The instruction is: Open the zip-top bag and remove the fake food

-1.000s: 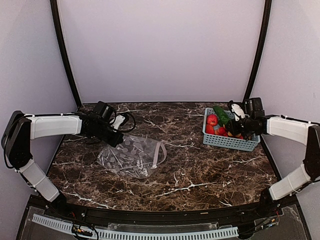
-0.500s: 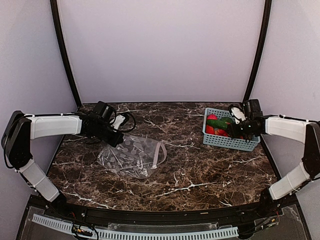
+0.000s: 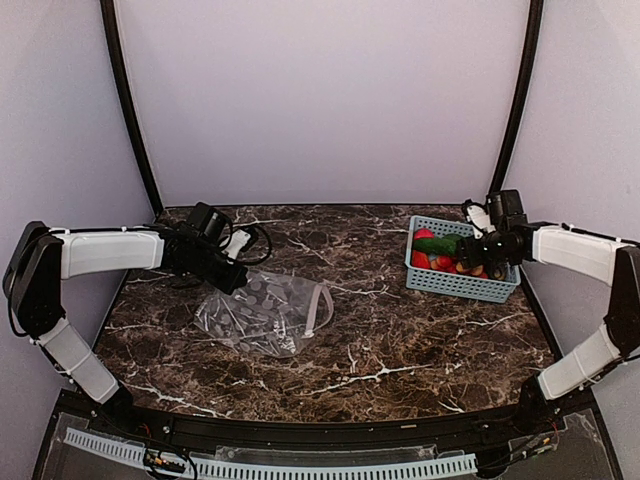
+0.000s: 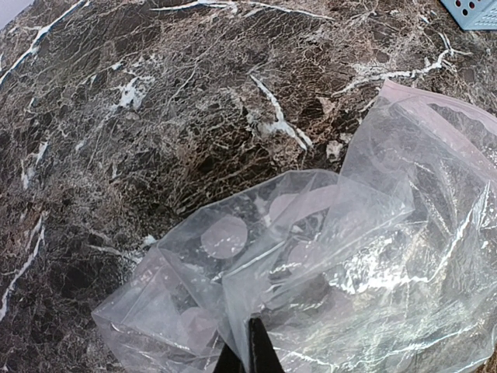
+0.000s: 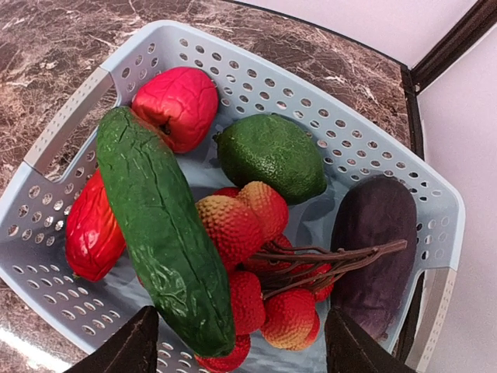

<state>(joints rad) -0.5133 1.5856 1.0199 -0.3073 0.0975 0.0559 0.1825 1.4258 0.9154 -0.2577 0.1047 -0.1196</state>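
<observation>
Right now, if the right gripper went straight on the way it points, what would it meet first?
The open right gripper aims down into the basket. It would probably first meet the near end of the green cucumber or the red lychee bunch beside it; which sits higher is unclear.

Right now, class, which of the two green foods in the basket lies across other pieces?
The long dark green cucumber, lying slantwise over red pieces. The other, a rounder lime-like fruit, sits beside them.
</observation>
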